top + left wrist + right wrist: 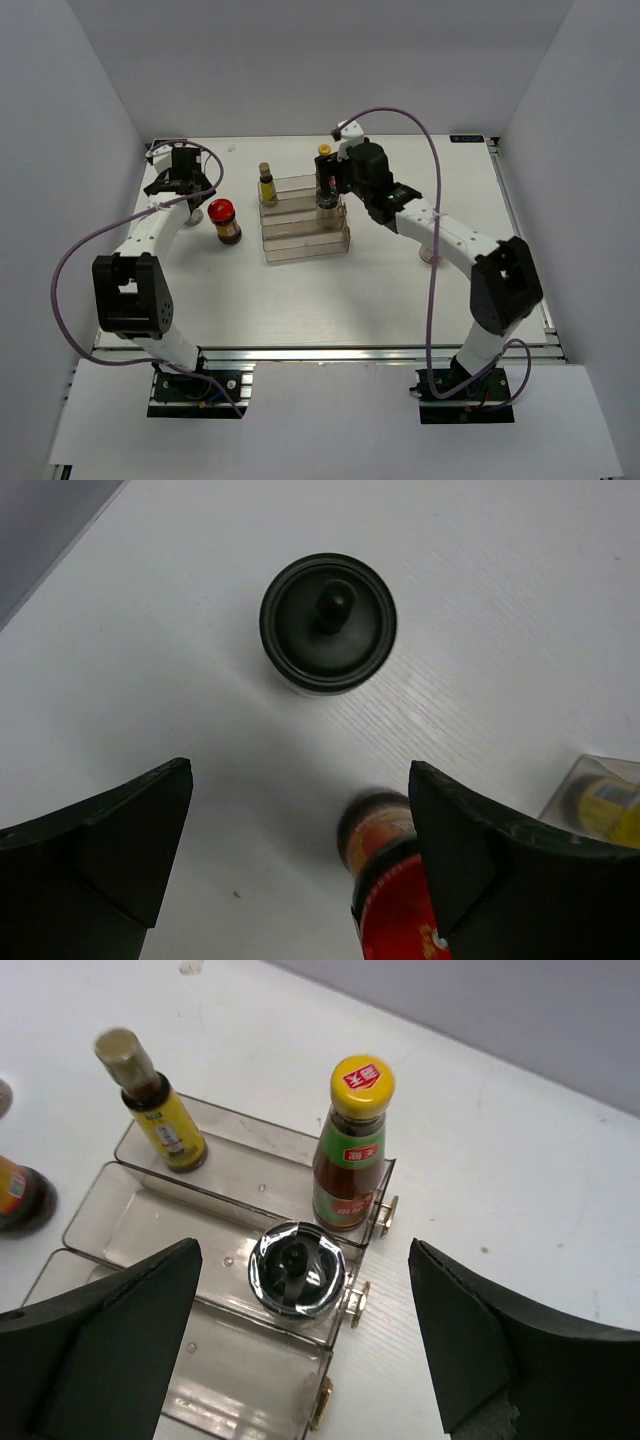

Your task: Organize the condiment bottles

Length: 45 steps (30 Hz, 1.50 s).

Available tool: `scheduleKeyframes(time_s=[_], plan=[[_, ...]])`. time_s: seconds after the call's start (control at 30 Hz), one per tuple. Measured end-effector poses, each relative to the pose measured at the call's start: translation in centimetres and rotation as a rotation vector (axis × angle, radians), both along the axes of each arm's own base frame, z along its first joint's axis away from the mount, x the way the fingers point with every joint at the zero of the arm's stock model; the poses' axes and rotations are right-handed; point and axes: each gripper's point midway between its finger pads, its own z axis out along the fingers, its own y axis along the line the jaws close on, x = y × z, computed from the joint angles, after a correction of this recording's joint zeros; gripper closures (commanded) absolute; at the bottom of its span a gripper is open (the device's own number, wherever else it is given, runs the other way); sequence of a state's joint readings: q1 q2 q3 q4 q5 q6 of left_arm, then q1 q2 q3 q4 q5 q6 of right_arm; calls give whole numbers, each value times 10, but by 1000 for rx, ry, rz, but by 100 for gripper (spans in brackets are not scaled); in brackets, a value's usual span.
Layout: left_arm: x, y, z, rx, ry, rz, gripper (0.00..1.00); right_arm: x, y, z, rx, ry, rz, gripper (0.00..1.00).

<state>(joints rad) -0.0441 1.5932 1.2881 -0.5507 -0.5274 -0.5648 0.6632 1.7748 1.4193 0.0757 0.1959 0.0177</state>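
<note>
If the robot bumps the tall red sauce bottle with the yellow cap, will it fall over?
It probably tips easily: the red sauce bottle is tall and narrow, standing at one end of the clear rack. It looks nearly full, so it is likely heavy for its size.

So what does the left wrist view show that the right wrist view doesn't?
Left wrist only: a black-topped shaker standing on the table, beyond the open left tool. Right wrist only: the red-sauce bottle on the back step of the rack and a shiny-topped shaker one step lower, beyond the open right tool. Both: the red-lidded jar, the yellow-labelled bottle and the rack.
</note>
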Motion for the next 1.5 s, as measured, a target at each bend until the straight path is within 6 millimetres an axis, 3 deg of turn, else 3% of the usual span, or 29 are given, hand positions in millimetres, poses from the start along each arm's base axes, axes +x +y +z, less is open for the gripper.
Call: scheduleKeyframes(time_s=[0.13, 0.23, 0.37, 0.63, 0.8, 1.17, 1.37, 1.43, 1.5], plan=[[5, 19, -24, 2, 53, 19, 2, -14, -18, 41, 44, -91, -23, 11], [13, 34, -33, -3, 54, 23, 2, -19, -31, 55, 51, -136, -58, 11], [29, 47, -38, -1, 29, -9, 2, -22, -46, 45, 26, -134, -111, 11], [57, 41, -48, 8, -14, -114, 2, -24, -58, 21, -20, -100, -157, 11], [64, 47, -59, 10, 4, -130, 2, -24, -60, 22, -21, -103, -166, 11], [103, 72, -54, 54, -17, -130, 2, -23, -64, 22, -26, -104, -187, 11], [103, 70, -63, 47, 11, -147, 2, -28, -69, 27, -22, -112, -197, 11], [103, 69, -63, 42, 12, -150, 5, -28, -71, 30, -18, -119, -202, 11], [102, 68, -64, 36, 15, -149, 14, -29, -72, 33, -15, -123, -205, 11]])
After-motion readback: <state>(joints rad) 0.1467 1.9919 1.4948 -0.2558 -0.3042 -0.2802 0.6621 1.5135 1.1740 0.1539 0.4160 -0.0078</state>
